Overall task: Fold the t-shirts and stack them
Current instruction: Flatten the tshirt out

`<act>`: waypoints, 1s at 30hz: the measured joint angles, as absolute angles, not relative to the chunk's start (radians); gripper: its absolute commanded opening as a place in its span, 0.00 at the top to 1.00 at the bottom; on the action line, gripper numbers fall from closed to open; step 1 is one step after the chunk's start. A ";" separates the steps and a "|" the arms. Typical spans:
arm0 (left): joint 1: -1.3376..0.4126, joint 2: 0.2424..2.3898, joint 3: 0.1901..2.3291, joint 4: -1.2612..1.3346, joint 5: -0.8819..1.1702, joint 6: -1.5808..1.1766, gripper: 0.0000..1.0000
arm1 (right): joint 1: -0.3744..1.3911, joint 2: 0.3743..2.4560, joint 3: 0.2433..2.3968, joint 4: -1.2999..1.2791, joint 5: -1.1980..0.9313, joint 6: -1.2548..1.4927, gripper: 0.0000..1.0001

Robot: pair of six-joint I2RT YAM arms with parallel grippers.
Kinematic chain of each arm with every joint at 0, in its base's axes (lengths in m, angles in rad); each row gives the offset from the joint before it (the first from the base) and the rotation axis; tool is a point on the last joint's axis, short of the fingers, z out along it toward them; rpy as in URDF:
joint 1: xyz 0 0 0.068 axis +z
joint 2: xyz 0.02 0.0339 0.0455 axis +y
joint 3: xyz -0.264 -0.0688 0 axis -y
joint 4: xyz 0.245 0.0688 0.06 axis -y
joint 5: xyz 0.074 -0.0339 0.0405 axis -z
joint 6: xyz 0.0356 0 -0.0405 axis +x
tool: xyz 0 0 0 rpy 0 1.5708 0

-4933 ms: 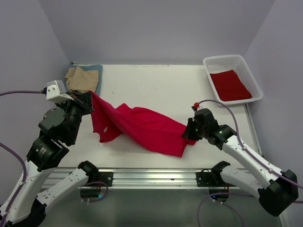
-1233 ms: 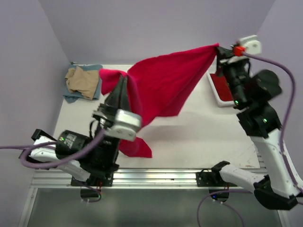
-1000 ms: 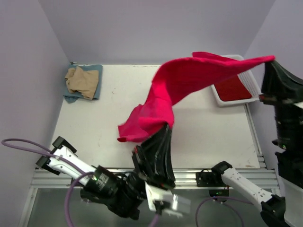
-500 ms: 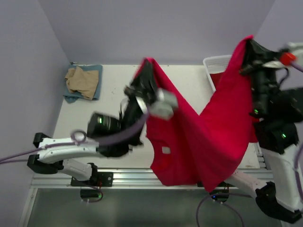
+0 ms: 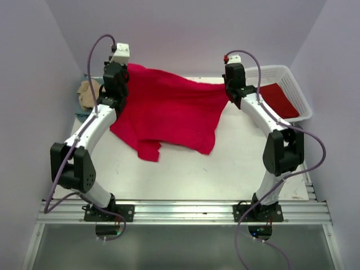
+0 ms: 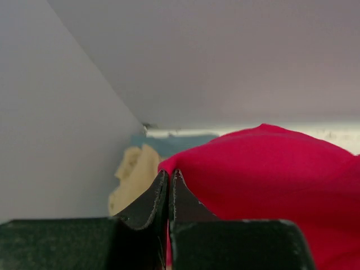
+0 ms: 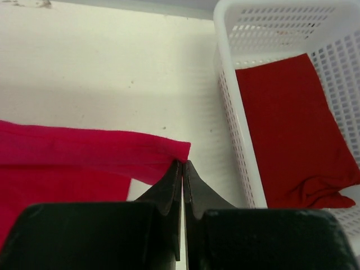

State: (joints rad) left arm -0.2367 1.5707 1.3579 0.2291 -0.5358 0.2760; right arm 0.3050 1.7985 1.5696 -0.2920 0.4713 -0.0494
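The left gripper (image 6: 170, 177) and right gripper (image 7: 181, 164) are each pinched closed on an edge of the red shirt (image 5: 169, 112), which is stretched between them over the tabletop (image 5: 242, 160).

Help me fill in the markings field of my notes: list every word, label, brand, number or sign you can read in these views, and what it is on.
There is no readable text in any view.
The red shirt shows no print or tag.
The white basket shows no label.
The folded shirt inside the basket is plain.
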 measured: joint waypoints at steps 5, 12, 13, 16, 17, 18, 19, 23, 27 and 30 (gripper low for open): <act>-0.160 1.710 1.224 0.214 -0.462 0.161 1.00 | 0.274 1.920 1.577 -0.266 0.465 0.009 1.00; -0.117 1.753 1.164 0.217 -0.418 0.088 1.00 | 0.275 1.950 1.535 -0.219 0.451 0.040 1.00; -0.117 1.741 1.164 0.217 -0.414 0.088 1.00 | 0.275 1.928 1.512 -0.200 0.450 0.039 1.00; -0.119 1.655 1.163 0.214 -0.400 0.089 1.00 | 0.280 1.808 1.427 -0.154 0.444 0.029 1.00; -0.119 1.611 1.163 0.215 -0.393 0.089 1.00 | 0.284 1.751 1.396 -0.132 0.441 0.018 1.00; -0.119 1.558 1.163 0.218 -0.385 0.089 1.00 | 0.290 1.701 1.377 -0.115 0.436 0.005 1.00; -0.120 1.512 1.163 0.219 -0.377 0.090 1.00 | 0.300 1.639 1.356 -0.085 0.432 -0.014 1.00; -0.131 1.315 1.235 0.221 -0.341 0.099 1.00 | 0.357 1.474 1.418 -0.013 0.426 -0.081 1.00; -0.147 1.236 1.371 0.239 -0.294 0.117 1.00 | 0.380 1.466 1.565 0.025 0.426 -0.134 1.00; -0.154 1.189 1.427 0.237 -0.265 0.141 1.00 | 0.395 1.460 1.583 0.032 0.437 -0.171 1.00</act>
State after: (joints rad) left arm -0.1543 1.1893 1.4273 0.2375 -0.2646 0.1410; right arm 0.3950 1.4597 1.5833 0.0319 0.4374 -0.1711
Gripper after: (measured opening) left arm 0.010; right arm 0.008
